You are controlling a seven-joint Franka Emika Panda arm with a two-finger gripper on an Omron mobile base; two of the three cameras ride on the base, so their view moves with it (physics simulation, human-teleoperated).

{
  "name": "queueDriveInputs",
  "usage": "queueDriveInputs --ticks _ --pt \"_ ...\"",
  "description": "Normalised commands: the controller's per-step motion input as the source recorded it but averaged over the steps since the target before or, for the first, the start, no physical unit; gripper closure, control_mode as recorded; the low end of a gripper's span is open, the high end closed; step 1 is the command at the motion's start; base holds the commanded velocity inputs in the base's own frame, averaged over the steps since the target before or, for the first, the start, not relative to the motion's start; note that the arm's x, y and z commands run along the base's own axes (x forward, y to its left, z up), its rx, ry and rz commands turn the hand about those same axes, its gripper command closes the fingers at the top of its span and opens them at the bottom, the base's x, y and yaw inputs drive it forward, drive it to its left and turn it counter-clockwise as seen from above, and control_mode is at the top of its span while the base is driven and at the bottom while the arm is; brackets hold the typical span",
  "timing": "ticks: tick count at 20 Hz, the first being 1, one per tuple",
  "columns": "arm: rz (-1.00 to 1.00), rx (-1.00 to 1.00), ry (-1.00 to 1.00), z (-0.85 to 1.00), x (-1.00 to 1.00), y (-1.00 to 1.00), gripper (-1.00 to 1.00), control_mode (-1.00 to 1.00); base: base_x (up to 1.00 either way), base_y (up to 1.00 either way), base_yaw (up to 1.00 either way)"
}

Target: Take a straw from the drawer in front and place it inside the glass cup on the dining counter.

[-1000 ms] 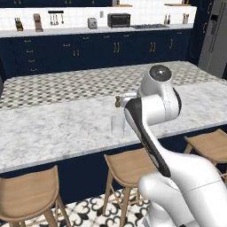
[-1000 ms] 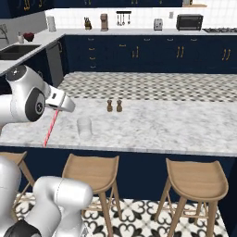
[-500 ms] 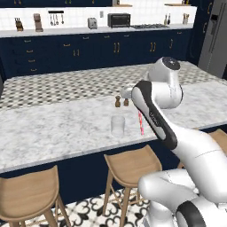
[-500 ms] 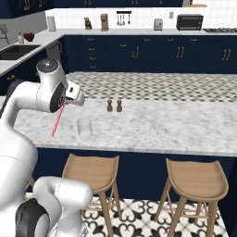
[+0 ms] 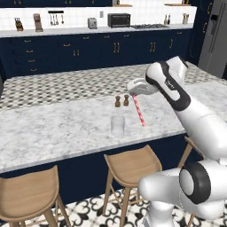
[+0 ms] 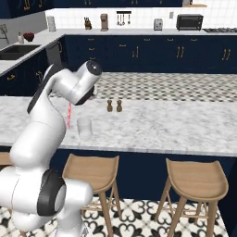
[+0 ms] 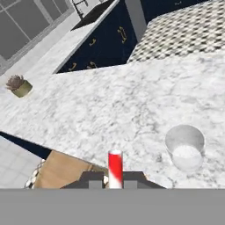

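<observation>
- My gripper point(image 7: 115, 179) is closed on the straw point(image 5: 139, 111), which hangs slanted above the worktop point(image 5: 62, 128), just right of the cup point(image 5: 118, 126).
- Two small brown shakers point(image 5: 121, 101) stand behind the cup, apart from it.
- The cup is clear, round and upright on white-grey marble.
- Tan wooden stools point(image 6: 92, 169) stand below the worktop edge.
- Navy cabinets point(image 6: 152, 53) line the far wall.

A: How much of the straw point(image 7: 115, 168) shows in the hand view?
B: Only its end; the rest is hidden between the pincer point(image 7: 114, 178) tips.
A: And from the right base?
B: The arm covers its top.
</observation>
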Motion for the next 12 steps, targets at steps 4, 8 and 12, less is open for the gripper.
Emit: queueDriveInputs --ticks 4,8,12 --pt "0.3 0.25 -0.07 0.0 0.45 0.0 1.0 -1.0 0.0 0.0 0.0" --pt "0.25 0.27 -0.16 0.0 0.02 0.05 1.0 -1.0 0.0 0.0 0.0" --pt "0.18 0.29 -0.24 0.0 -0.06 0.08 1.0 -1.0 0.0 0.0 0.0"
